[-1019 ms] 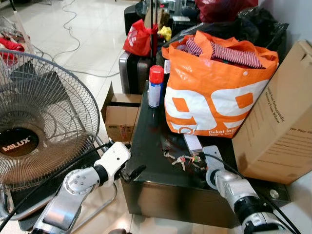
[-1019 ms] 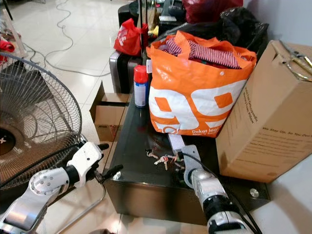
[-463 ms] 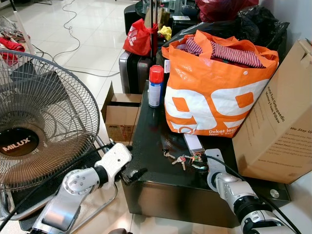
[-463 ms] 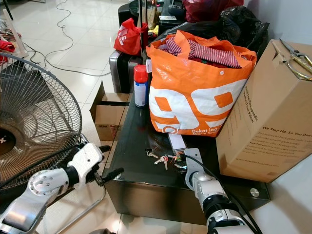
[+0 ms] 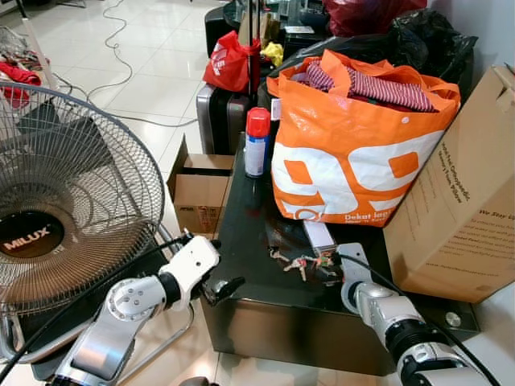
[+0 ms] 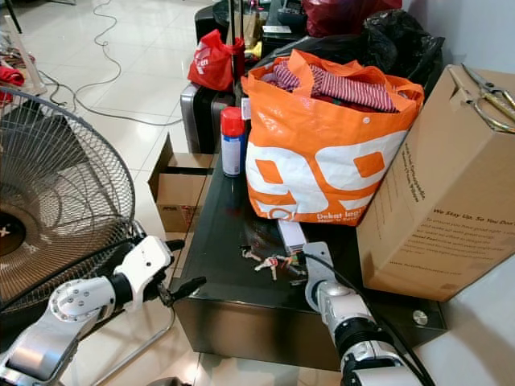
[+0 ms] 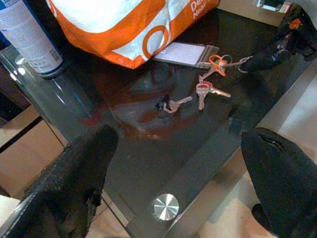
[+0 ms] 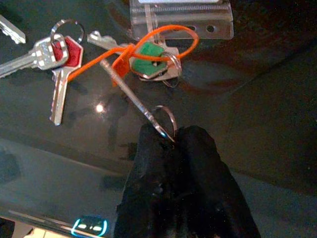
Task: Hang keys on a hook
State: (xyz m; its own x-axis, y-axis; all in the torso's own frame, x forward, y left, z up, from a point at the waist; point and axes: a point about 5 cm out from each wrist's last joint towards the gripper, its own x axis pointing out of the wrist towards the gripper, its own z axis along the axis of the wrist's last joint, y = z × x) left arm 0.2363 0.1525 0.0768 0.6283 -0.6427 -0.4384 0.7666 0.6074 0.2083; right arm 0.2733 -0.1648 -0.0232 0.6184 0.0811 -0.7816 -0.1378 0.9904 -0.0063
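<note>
Pinching keys [image 8: 148,64], right gripper [image 8: 171,136] closed.

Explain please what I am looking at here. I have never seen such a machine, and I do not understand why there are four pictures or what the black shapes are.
This is a humanoid robot with two silver arms, each ending in a gripper of two black fingers. Two pictures come from cameras in its head, looking down; the other two come from a camera on each wrist, looking along the fingers.

Before it stands a dark glass table. On it are an orange bag full of clothes, a spray can, a clear badge holder and a bunch of keys joined by an orange cord.

The right gripper is down on the table, its fingers shut on a metal ring of the bunch. The left gripper waits open at the table's front edge. A fan stands on the left, a cardboard box on the right.
</note>
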